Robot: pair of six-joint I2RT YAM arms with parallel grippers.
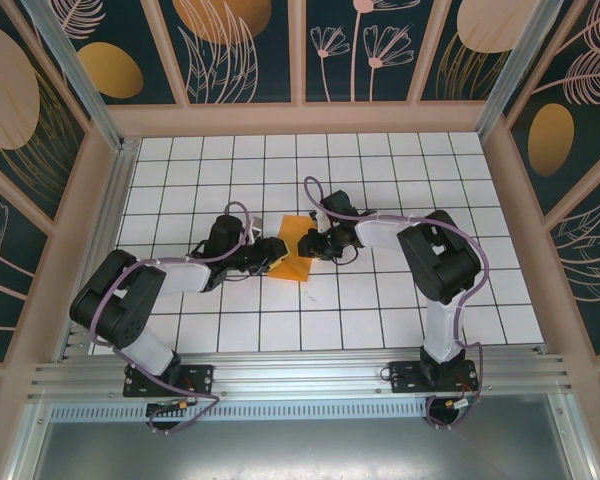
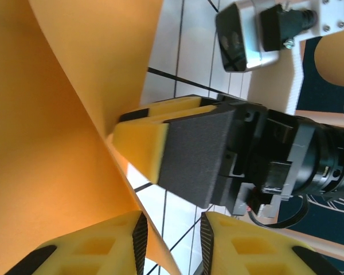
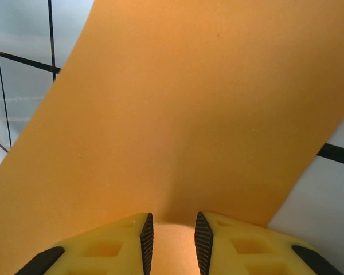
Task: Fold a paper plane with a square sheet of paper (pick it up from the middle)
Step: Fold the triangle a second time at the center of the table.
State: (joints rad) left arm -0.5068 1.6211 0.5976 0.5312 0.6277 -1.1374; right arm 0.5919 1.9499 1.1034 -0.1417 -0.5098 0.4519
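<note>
I see the sheet of paper (image 1: 296, 262) near the middle of the tiled table (image 1: 380, 180), between the 2 arms, which reach in from either side. The left gripper (image 1: 272, 250) meets its left edge and the right gripper (image 1: 308, 243) its right edge, so the 2 tips are close together over the orange.

From the left wrist, the paper (image 2: 57, 132) rises in a big curved sheet on the left, bent into a sharp crease where the right gripper (image 2: 123, 123) touches it. My left gripper (image 2: 171, 220) has its jaws drawn close with a narrow gap. The paper's edge runs into that gap along 1 finger (image 2: 139, 238), and white tile shows beside it. I cannot tell whether it is actually pinching.

From the right wrist, orange paper (image 3: 206, 103) covers most of the picture and runs into the slim gap of the right gripper (image 3: 171, 220). I cannot tell whether those jaws have clamped it either.
</note>
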